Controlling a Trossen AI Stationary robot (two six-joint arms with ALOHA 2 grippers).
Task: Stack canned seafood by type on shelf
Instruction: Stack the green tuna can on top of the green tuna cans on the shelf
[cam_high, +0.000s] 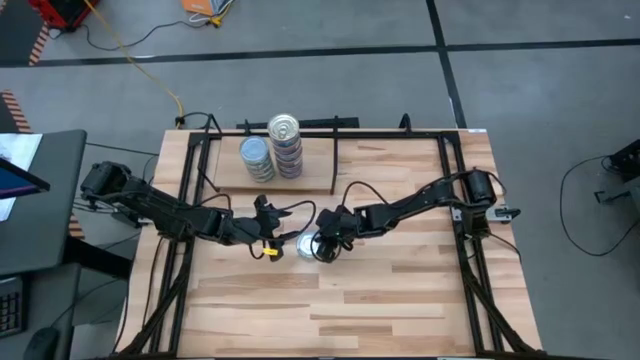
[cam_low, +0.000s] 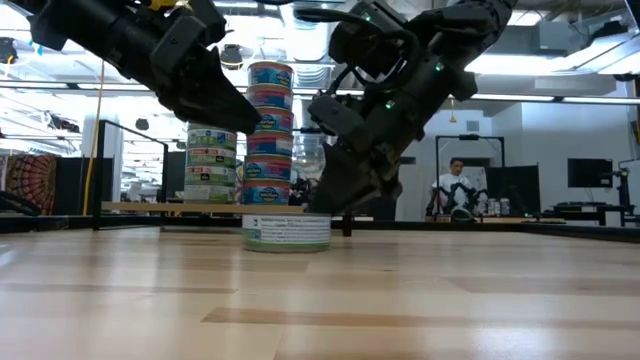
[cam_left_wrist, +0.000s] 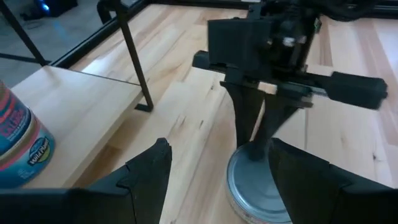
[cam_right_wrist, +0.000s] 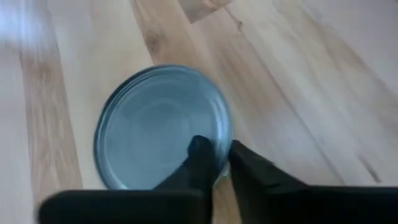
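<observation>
Tins of seafood already stand on the shelf (cam_high: 300, 180) at the back of the bench (cam_high: 400, 300): a short stack with bluish-grey tops (cam_high: 256, 158) and, just beside it, a taller stack with a gold pull-tab top (cam_high: 286, 146). One more grey-topped tin (cam_low: 287, 231) lies alone on the bench in front of the shelf, between the two arms. The right tool (cam_right_wrist: 221, 163) is down on it with its fingers pinched narrow over the rim at one edge, so it holds only the lip, not the body. That looks to me the weak point: a thin bite on a smooth metal edge could let the tin swing or slip out when lifted, and it would roll on this flat wood. The left tool (cam_left_wrist: 214, 177) hovers just beside the same tin with its fingers spread wide and holding nothing; being so near, it could be knocked by the right arm on the way up. The tall stack is another worry, since a nudge from either arm might topple it. The bench is pale butcher-block, bare and smooth; beyond it is a bright workshop with a person (cam_low: 458, 190) seated far back.
</observation>
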